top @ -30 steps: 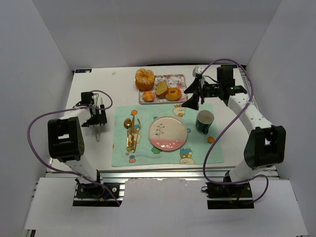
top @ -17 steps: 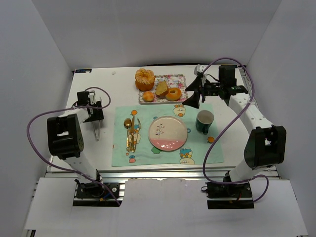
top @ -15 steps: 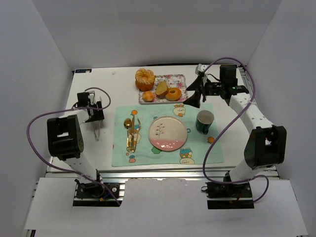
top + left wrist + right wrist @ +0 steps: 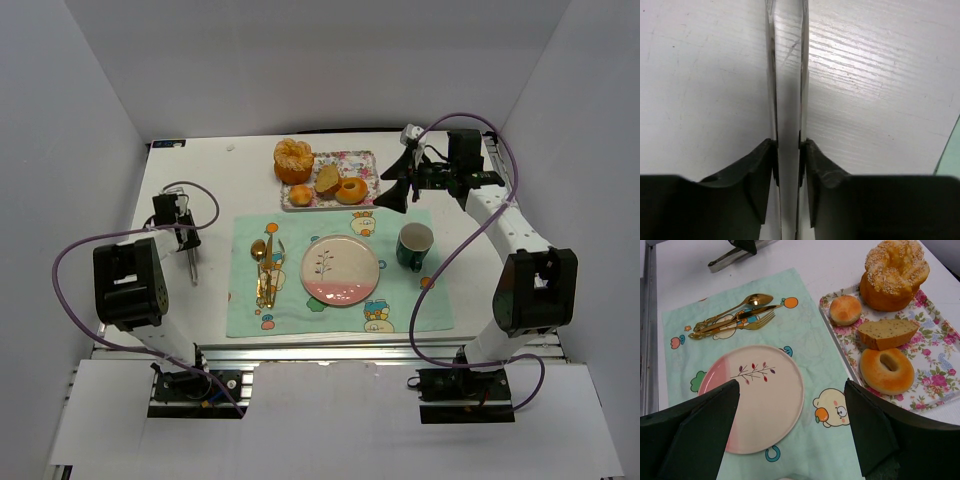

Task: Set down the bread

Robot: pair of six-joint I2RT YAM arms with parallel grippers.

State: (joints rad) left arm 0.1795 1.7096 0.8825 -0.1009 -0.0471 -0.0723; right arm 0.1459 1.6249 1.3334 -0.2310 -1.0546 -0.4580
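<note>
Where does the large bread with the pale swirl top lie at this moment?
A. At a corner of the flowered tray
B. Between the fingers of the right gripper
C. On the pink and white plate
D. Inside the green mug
A: in the right wrist view the bread sits at the far corner of the flowered tray, while the plate holds nothing.

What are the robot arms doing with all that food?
The left gripper grips metal tongs lying on the table, beside the placemat. The right gripper hangs open near the flowery tray. The bread sits untouched at the tray's end, and the pink plate is bare.
</note>
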